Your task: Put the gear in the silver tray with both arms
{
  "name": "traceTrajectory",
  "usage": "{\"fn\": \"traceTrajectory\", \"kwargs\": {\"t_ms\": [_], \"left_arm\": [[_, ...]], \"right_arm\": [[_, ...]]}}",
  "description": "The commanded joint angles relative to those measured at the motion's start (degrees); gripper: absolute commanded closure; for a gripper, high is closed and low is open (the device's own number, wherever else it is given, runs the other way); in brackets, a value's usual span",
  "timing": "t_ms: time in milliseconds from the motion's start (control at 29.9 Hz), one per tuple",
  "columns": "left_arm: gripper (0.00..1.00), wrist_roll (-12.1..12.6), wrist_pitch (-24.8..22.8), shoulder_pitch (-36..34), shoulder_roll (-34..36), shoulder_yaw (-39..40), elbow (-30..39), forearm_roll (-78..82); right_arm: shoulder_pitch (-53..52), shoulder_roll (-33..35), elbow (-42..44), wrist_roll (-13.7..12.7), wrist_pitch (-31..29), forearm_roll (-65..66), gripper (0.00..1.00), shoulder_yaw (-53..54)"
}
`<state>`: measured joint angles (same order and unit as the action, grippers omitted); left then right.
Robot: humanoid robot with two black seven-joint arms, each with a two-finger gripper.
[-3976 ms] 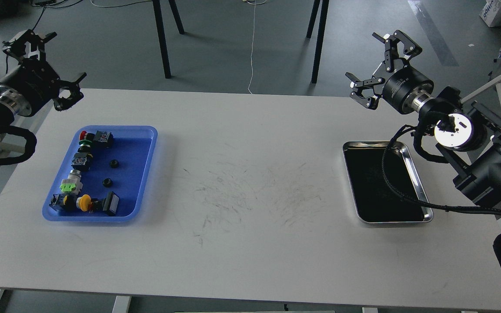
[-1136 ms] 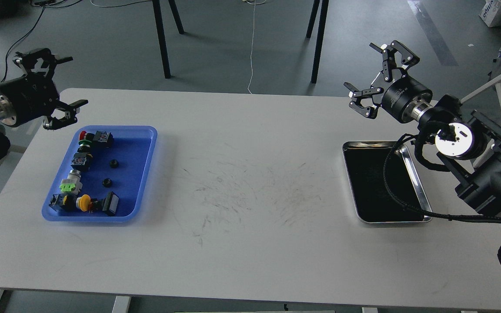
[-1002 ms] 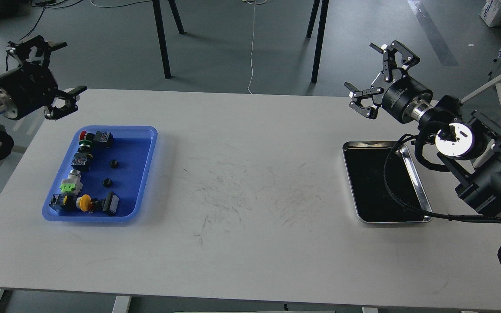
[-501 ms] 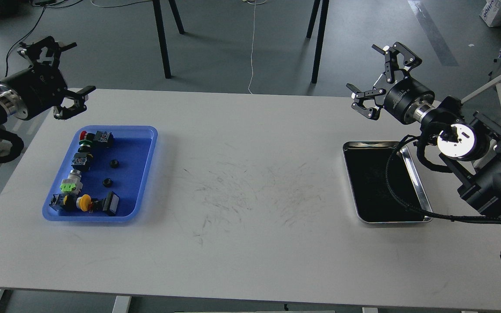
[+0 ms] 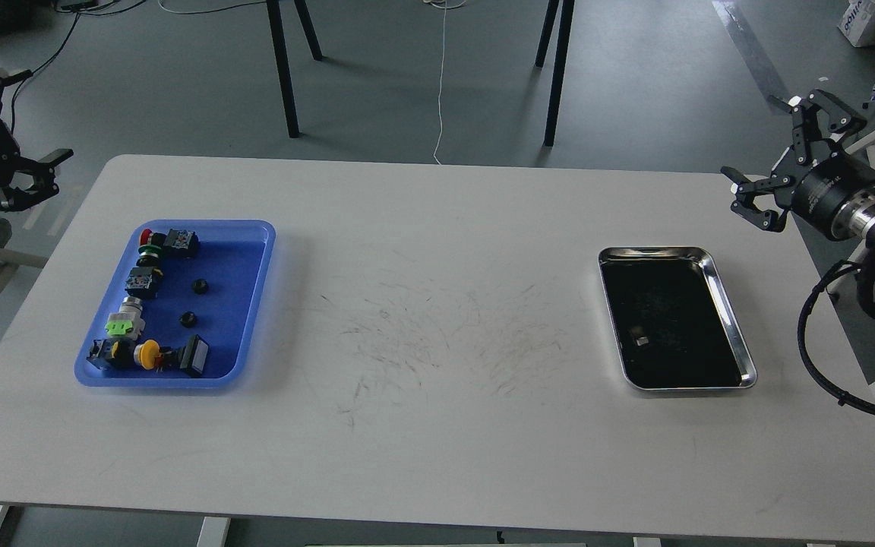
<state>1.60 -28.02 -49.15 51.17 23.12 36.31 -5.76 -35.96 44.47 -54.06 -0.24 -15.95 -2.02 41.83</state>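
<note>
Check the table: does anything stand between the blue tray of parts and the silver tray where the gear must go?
Nothing visible does. The table between the blue tray and the silver tray shows only scuff marks.

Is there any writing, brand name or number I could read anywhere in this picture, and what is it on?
No text can be read with certainty.
White box on the floor at the top right: dark print, cut off by the frame edge and too blurred to read.
Switches and buttons in the blue tray: any markings are too small to read.
Silver tray, left gripper: no lettering visible.
Right gripper: small pale lettering on its black body, too blurred to read.
</note>
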Motion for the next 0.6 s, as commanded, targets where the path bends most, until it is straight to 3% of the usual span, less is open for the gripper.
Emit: {"fn": "traceTrajectory", "kwargs": {"t_ms": [0, 167, 301, 568], "left_arm": [[0.01, 0.07, 0.02, 2.30, 0.33, -0.19, -5.01, 0.04], [0.01, 0.16, 0.02, 6.60, 0.68, -0.19, -9.23, 0.04], [0.01, 0.16, 0.02, 8.80, -0.02, -0.27, -14.68, 0.04], [0.01, 0.16, 0.02, 13.20, -0.02, -0.27, -18.81, -0.04]], "right_arm": [[5.01, 4.65, -0.34, -0.03, -0.13, 0.00, 0.01, 0.18], [13.53, 11.07, -0.17, -0.03, -0.48, 0.00, 0.01, -0.17], [20.65, 13.71, 0.45, 0.33, -0.49, -0.09, 0.01, 0.18], [31.12, 16.62, 3.43, 0.33, -0.49, -0.01, 0.01, -0.08]]}}
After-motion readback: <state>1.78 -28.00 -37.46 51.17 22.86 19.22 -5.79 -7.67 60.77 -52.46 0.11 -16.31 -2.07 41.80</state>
